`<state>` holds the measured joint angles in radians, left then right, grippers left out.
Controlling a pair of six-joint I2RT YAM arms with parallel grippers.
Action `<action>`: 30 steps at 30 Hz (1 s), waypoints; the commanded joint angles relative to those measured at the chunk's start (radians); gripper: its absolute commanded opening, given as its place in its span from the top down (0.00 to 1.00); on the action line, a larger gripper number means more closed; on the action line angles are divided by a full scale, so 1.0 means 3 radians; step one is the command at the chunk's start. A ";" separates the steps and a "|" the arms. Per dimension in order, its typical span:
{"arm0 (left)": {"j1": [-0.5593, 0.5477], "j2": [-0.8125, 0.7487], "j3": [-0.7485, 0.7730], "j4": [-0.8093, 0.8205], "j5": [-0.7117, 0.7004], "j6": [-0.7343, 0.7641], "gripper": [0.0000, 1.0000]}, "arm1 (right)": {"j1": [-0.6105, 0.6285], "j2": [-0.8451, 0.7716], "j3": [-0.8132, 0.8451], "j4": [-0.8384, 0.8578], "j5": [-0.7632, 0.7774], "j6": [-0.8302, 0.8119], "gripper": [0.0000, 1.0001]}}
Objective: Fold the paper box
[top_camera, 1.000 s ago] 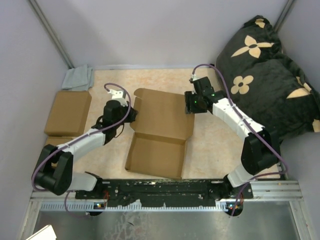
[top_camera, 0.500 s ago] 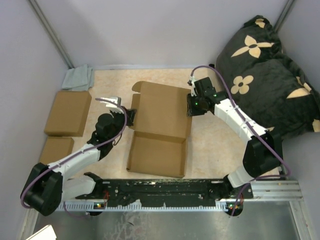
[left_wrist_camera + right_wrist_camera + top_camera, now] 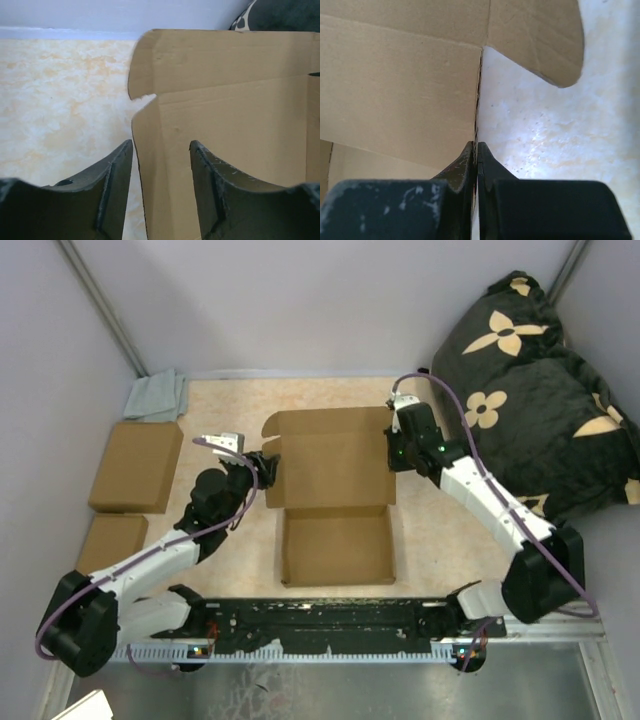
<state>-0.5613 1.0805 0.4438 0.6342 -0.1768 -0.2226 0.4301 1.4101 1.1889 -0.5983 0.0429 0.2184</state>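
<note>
the paper box point(image 3: 335, 502) is plain brown cardboard, half folded: shallow tray near, lid panel open behind, lying mid-surface.

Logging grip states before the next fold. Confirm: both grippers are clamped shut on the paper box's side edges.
Wrong for one. The right gripper is clamped shut on the paper box at its side edge, but the left wrist view shows the left gripper open, its fingers apart, straddling the other edge.
</note>
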 commanded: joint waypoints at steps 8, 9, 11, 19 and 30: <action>-0.0036 -0.0177 0.1133 -0.1749 -0.0397 0.0298 0.38 | 0.0126 -0.1388 -0.1210 0.2061 0.0610 -0.0741 1.00; -0.0035 -0.0149 0.1230 -0.1886 -0.0307 0.0323 0.39 | 0.0127 -0.1416 -0.1253 0.2090 0.0583 -0.0755 1.00; -0.0036 -0.0102 0.1380 -0.2096 -0.0088 0.0368 0.42 | 0.0126 -0.1446 -0.1319 0.2110 0.0540 -0.0754 1.00; -0.0032 0.0105 0.1712 -0.2531 0.0321 0.0493 0.41 | 0.0126 -0.1623 -0.1585 0.2302 0.0464 -0.0728 1.00; -0.0031 0.0556 0.1993 -0.2582 -0.0030 0.0575 0.37 | 0.0126 -0.1719 -0.1620 0.2208 0.0360 -0.0757 1.00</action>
<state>-0.5678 1.2354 0.9863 -0.1421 -0.1471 -0.0727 0.4637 0.9215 0.6857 -0.0036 0.1627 0.0010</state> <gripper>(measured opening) 0.625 0.009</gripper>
